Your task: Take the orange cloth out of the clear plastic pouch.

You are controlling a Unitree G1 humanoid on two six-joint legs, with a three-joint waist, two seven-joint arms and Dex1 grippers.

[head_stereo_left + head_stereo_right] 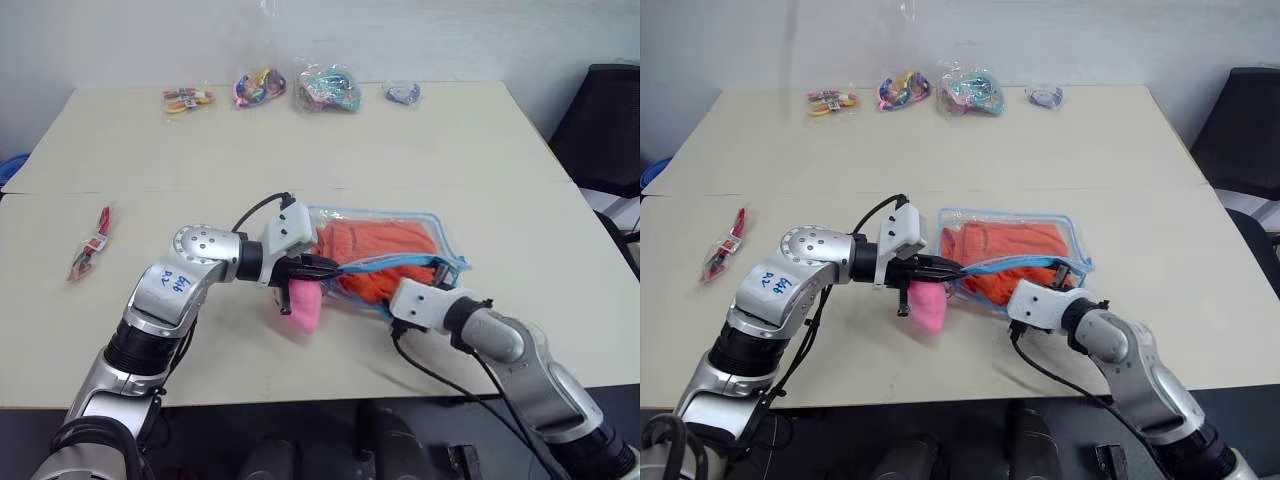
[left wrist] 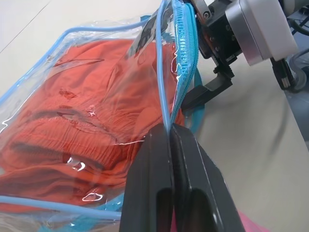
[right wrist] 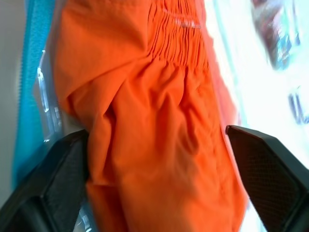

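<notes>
The clear plastic pouch (image 1: 444, 236) with its light blue zipper edging lies at mid-table, and the orange cloth (image 1: 382, 243) is bunched inside it. My left gripper (image 2: 170, 129) is shut on the pouch's blue zipper edge (image 2: 186, 58), holding that lip raised. A pink plush charm (image 1: 303, 306) hangs just below this gripper. My right gripper (image 3: 155, 133) is open at the pouch's mouth. Its two fingers stand wide apart on either side of a fold of the orange cloth (image 3: 145, 96). In the head views its fingertips are hidden behind the pouch's lip.
Several small clear bags of colourful trinkets (image 1: 327, 88) lie along the table's far edge. A red packaged item (image 1: 92, 243) lies at the left. A black chair (image 1: 605, 130) stands beyond the table's right side. A seam (image 1: 150, 190) crosses the tabletop.
</notes>
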